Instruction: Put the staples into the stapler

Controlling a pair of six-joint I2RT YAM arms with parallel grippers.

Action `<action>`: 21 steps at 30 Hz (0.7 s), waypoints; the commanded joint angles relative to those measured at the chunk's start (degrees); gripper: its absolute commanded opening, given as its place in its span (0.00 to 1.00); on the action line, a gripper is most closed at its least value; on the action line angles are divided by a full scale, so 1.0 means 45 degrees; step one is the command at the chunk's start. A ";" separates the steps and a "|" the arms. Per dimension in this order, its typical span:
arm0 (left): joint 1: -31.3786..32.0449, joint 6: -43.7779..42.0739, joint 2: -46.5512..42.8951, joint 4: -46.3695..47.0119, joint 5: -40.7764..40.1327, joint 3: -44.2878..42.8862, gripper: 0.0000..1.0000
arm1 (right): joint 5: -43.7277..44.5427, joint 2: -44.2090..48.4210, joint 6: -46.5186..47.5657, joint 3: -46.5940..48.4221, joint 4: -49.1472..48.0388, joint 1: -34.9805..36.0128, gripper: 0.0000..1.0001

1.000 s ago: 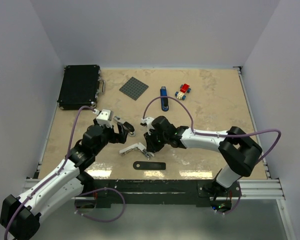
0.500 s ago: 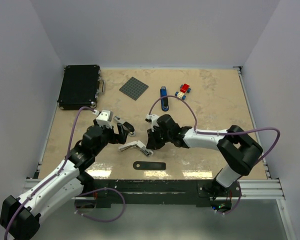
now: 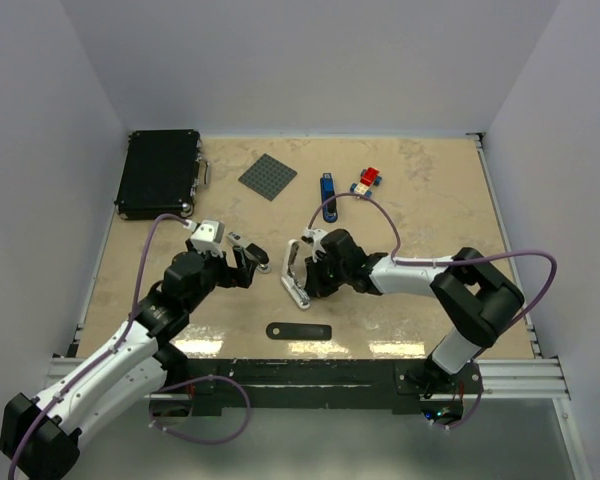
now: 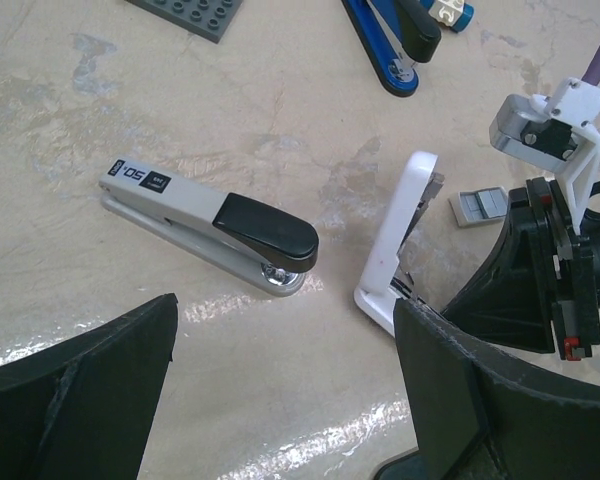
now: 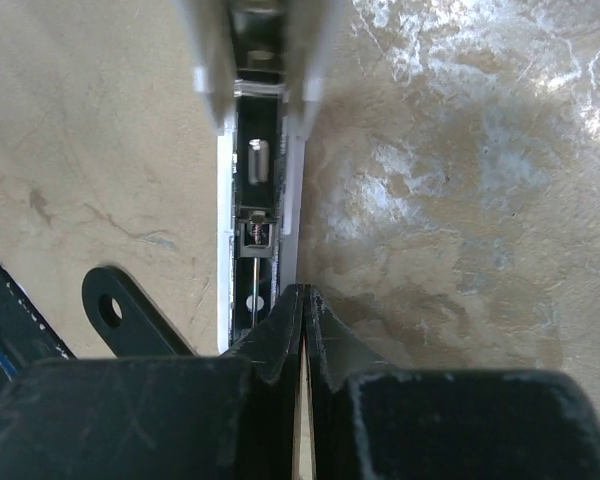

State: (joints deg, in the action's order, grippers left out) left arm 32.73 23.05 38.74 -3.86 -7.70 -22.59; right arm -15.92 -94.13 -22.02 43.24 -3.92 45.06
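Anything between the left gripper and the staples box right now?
Yes. The open white stapler lies across that line, between the left gripper and the staples; the right gripper sits close beside them.

three staplers point(image 4: 180, 205) point(image 4: 395, 240) point(image 4: 380, 45) — one staples box point(image 4: 479, 206), one case point(image 3: 160, 172)

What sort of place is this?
Probably a lab robot test cell: plain white walls box in a marbled table, with unrelated props: a black case, toy-brick car, blue stapler.
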 commanded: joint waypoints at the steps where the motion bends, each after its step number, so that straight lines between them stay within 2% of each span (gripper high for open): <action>1: -0.0066 0.0171 -0.0230 0.0642 0.0130 0.0078 0.94 | 0.0335 -0.0079 0.0107 -0.0176 -0.0066 0.0026 0.02; 9: -0.0066 0.0112 -0.0153 0.0643 0.0597 0.0215 0.94 | 0.1428 0.0428 0.0538 0.0330 0.0773 0.0241 0.02; 14: -0.0066 0.0268 0.0510 0.1774 0.2159 0.0235 0.96 | 0.2654 0.1617 -0.0222 0.0624 0.1886 0.0241 0.09; 17: -0.0047 0.0891 0.1602 0.1639 0.2648 -0.0233 0.93 | 0.3690 0.2672 -0.0808 0.0858 0.2414 0.0221 0.18; 21: 0.0225 0.1265 0.3552 0.1054 0.2631 -0.1209 0.88 | 0.5542 0.3922 -0.1841 0.0762 0.2629 0.0202 0.38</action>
State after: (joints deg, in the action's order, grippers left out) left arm 32.80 25.76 49.15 0.19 1.80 -22.92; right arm -1.96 -81.56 -24.97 44.36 6.00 46.11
